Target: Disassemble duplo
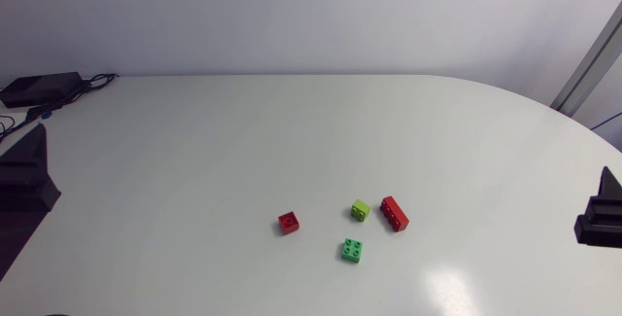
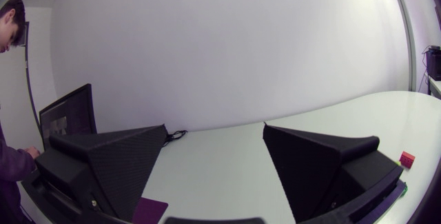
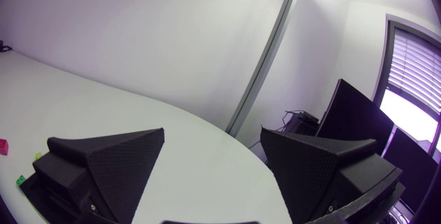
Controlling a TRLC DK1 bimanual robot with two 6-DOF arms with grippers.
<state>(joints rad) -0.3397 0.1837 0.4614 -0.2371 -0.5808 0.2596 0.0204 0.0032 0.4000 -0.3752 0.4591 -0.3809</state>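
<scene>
Bricks (image 1: 353, 249) mid-table, well apart from left end effector (image 2: 215, 131), right end effector (image 3: 213, 131).

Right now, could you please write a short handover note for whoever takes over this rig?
Left gripper: open, empty, at the table's left edge.
Right gripper: open, empty, at the right edge.
Things: small square red plastic brick, small lime-green plastic brick, long red plastic brick close beside it, and darker green square plastic brick, all lying on the white table.
Done: no brick sits on top of another.
Left: apparently nothing. Perhaps check that the lime-green and long red bricks are not joined.
</scene>
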